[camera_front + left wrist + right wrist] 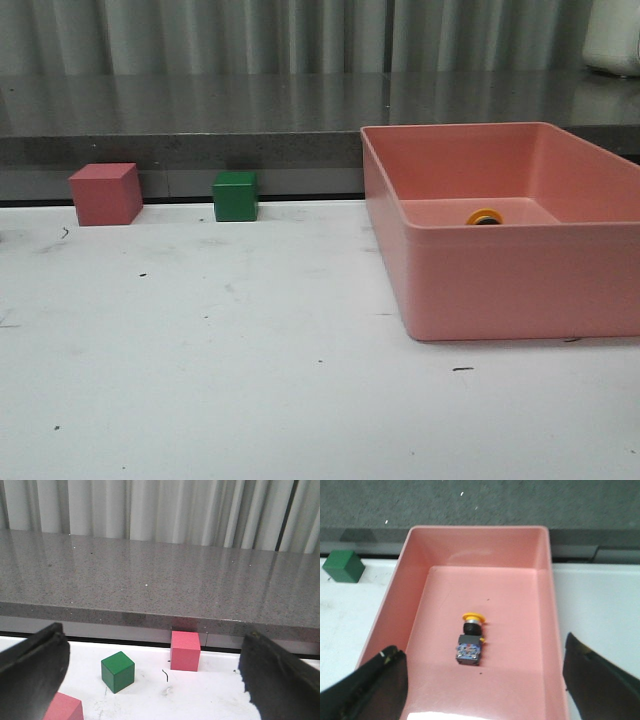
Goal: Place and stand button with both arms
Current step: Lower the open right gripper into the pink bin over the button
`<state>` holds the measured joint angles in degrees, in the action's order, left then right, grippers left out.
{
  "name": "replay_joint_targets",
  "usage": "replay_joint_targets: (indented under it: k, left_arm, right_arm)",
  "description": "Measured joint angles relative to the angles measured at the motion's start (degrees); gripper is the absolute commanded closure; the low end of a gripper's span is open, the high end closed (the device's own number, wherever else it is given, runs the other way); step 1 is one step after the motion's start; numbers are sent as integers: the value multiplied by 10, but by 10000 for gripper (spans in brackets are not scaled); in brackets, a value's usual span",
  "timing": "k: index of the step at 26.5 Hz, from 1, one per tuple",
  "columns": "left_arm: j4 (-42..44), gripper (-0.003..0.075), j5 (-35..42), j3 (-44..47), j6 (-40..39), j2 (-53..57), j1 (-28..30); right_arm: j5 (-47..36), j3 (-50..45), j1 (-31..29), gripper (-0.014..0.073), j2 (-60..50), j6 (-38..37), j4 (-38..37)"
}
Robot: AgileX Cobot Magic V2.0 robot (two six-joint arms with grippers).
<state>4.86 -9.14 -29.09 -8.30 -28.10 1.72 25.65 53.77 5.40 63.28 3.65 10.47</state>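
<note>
On my right wrist camera the right hand [482,692] hangs released, its two dark fingers [367,687] spread wide apart and grasping nothing, above the pink bin [542,587]. The button [470,640] lies on its side on the bin floor, near the middle, touching neither finger, yellow cap toward the far wall and bluish base toward me. My left hand [152,677] is likewise released and empty, over the white bench [200,692], with a green cube [118,671] and a pink cube [185,650] ahead of it by the grey ledge [160,580]. From the front, only the button's yellow cap shows over the bin's near wall.
</note>
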Motion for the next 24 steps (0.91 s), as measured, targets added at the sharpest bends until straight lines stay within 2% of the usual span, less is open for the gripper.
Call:
replay_joint_targets:
  k: [8,16,24]
  left_arm:
    - [0,60,0,0,0,0,0]
    - [0,60,0,0,0,0,0]
    - [0,60,0,0,0,0,0]
  right_arm:
    - [36,87,56,-52,155,-12,11]
    - [45,154,40,-50,278,-61,12]
    - [98,242,35,-50,400,-79,3]
